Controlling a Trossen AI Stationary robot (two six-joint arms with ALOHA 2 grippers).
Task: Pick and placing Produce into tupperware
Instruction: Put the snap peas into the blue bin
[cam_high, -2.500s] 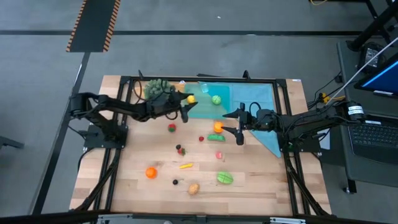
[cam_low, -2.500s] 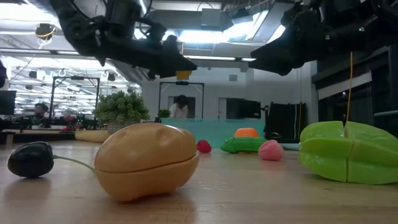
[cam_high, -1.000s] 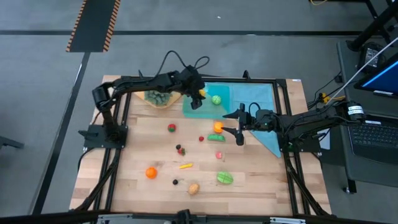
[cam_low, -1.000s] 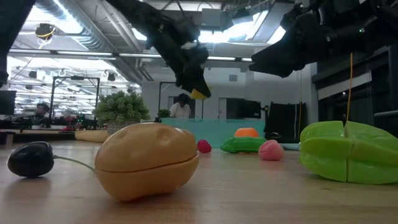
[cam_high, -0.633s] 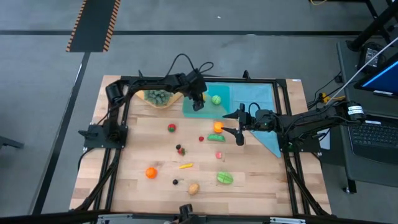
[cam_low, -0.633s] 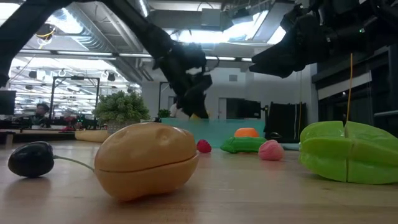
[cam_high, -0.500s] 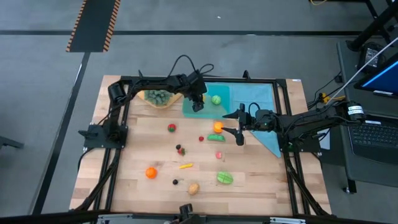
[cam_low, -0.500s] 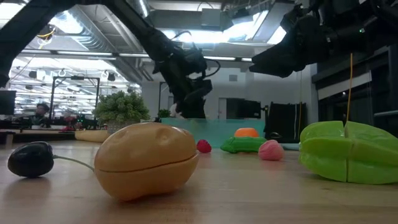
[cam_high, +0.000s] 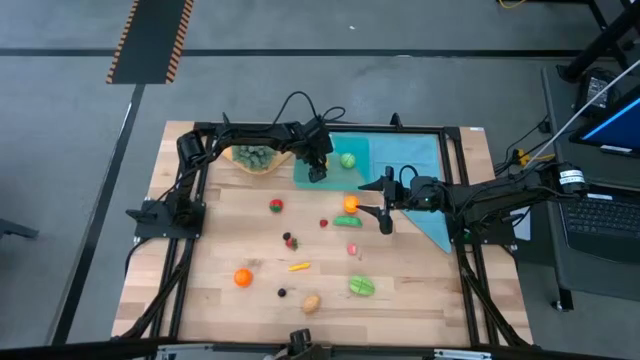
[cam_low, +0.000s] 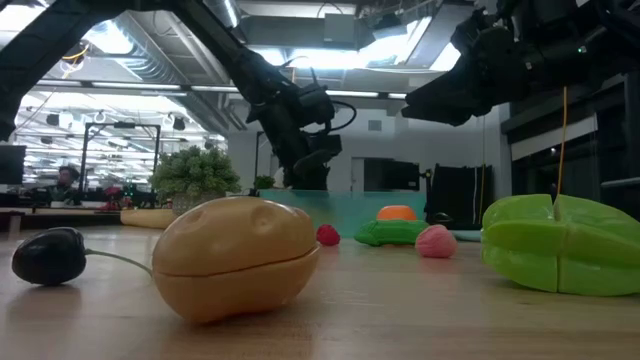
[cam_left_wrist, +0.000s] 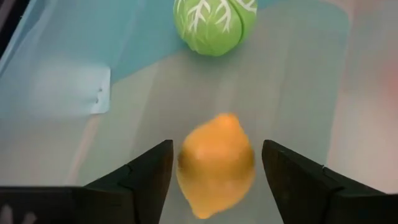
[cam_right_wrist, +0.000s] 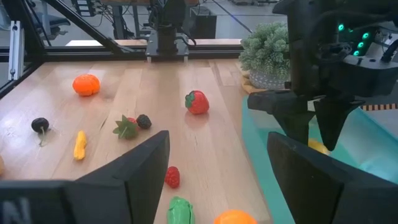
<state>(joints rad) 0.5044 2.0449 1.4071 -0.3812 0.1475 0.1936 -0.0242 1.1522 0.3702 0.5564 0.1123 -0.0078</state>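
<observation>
- Hanging over the near-left part of the teal tupperware, the left hand has its fingers parted, and the lemon sits between them without either finger pressing on it.
- In the left wrist view the lemon looks blurred; whether it already rests on the tupperware floor cannot be told.
- A green cabbage lies farther inside the tupperware, apart from the lemon; from above it shows as a small green ball.
- The tupperware stands at the far side of the tabletop, on a teal cloth, with a bushy green plant just to its left.
- The right hand is held above the tabletop near the tupperware's front edge, fingers spread and holding nothing, beside an orange and a green pepper.
- Loose produce still on the wood: a strawberry, a small red berry, a dark berry with a leafy piece, a pink piece, a yellow-orange corn cob, a tangerine, a small dark item with a stem, a tan potato and a green star fruit.
- In the low view the potato fills the foreground, with the star fruit at the right.
</observation>
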